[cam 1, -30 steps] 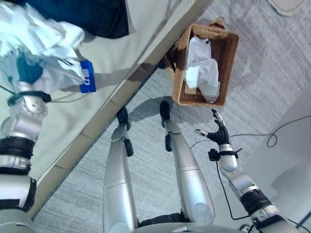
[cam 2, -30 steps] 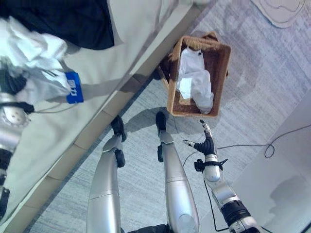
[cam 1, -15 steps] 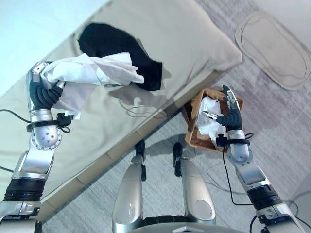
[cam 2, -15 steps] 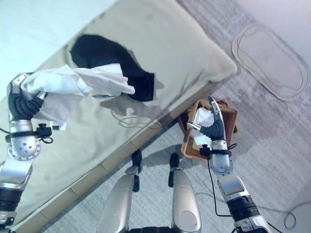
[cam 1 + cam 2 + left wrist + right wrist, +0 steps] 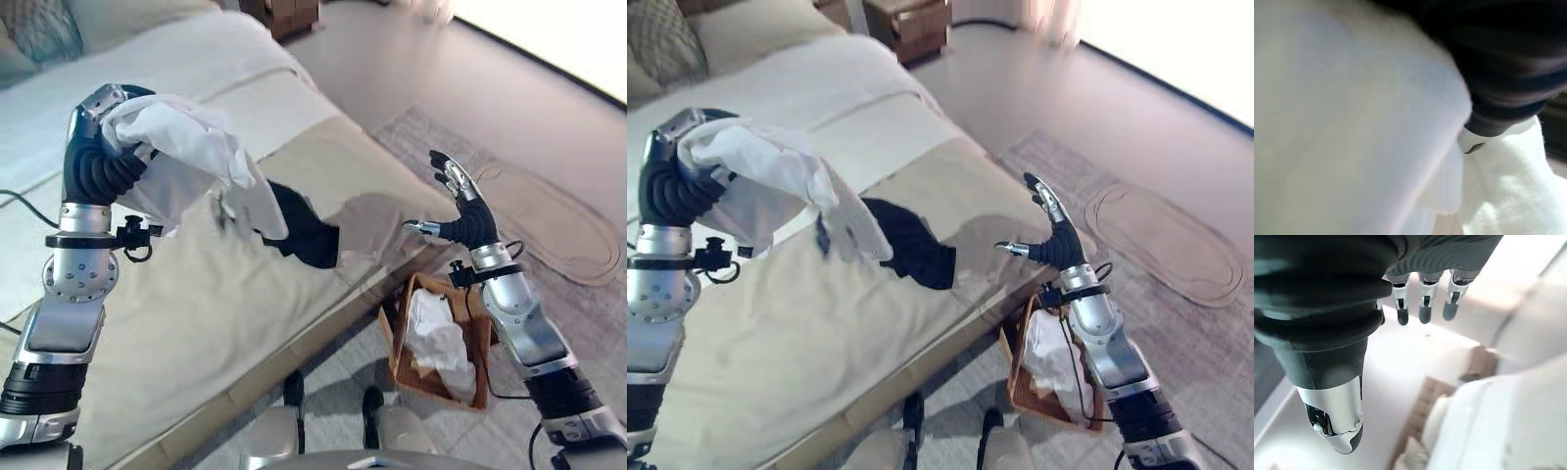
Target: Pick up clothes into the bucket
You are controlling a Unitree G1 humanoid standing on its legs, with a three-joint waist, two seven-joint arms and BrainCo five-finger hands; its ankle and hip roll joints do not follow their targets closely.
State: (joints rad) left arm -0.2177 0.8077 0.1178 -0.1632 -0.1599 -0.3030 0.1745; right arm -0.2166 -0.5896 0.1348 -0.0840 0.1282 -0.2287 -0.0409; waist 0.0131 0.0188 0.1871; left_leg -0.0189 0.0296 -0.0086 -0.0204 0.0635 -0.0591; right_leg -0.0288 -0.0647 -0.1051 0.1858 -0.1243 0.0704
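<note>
L hand (image 5: 98,162): up high over bed (image 5: 196,313), fingers curled tight round white cloth (image 5: 186,166).
R hand (image 5: 460,211): wide open, holds nothing, above basket (image 5: 480,348).
Basket: on floor by bed, white clothes (image 5: 436,338) inside.
Bed: black cloth (image 5: 304,230) on it.

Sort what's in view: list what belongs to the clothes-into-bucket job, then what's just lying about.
Job:
white cloth garment, held up by left robot hand
black garment on the bed
brown wicker basket holding white clothes

Lying about:
oval beige floor mat
patterned pillow
brown wooden nightstand
</note>
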